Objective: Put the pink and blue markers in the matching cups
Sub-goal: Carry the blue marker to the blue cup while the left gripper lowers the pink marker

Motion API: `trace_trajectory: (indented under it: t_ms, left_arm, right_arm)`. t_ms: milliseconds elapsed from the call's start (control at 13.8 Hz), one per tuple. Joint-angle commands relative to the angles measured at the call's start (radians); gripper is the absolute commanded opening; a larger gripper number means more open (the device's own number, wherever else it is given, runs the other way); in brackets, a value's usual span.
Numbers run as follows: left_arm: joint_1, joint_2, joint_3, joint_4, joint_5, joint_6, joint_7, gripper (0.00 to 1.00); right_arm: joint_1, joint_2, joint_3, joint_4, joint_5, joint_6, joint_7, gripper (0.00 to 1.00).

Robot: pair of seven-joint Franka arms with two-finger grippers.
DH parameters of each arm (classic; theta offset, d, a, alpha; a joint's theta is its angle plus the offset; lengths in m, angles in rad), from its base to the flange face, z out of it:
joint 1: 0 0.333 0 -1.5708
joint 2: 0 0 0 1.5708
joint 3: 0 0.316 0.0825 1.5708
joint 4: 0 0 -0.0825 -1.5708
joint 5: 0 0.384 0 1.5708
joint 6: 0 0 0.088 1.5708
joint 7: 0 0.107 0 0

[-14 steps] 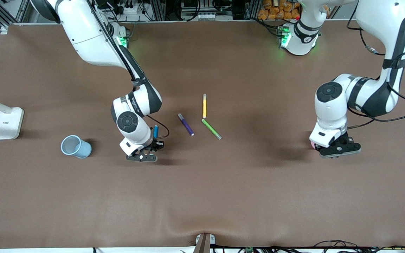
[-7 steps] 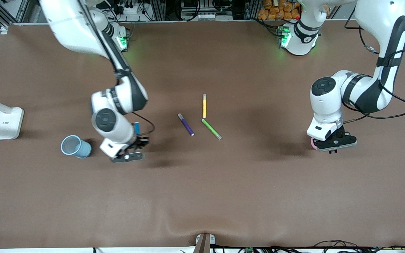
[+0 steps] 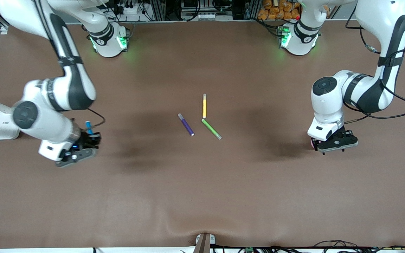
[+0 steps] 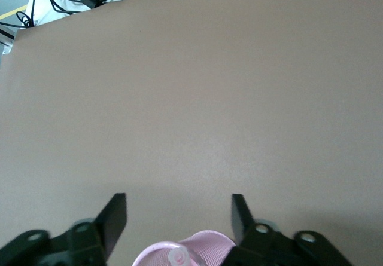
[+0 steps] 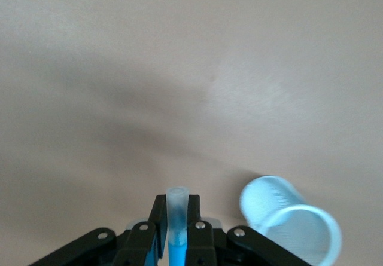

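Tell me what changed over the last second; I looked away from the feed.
The right gripper, shut on the blue marker, swung toward the right arm's end of the table and is still moving, high and short of the blue cup. The left gripper opened over the pink cup, where the pink marker now stands. The purple marker, yellow marker and green marker stayed put.

Front view: blue cup hidden beneath right arm; pink cup [image 3: 312, 142] shows only a sliver beside left gripper [image 3: 335, 144]. Left wrist view: pink cup and the pale marker tip [image 4: 178, 257] in it cut off by frame edge.
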Motion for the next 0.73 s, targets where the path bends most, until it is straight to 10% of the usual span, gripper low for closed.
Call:
trace_trajectory:
  t_ms: [0, 653]
  left_arm:
    - [0.004, -0.021, -0.017, 0.016, 0.02, 0.004, -0.024, 1.0]
    - [0.012, -0.029, -0.066, 0.123, -0.07, -0.004, 0.082, 1.0]
  right_arm:
    - [-0.063, -0.067, 0.022, -0.024, 0.008, -0.004, -0.176, 0.0]
    - [-0.271, -0.061, 0.019, -0.027, 0.519, -0.01, -1.028, 0.0]
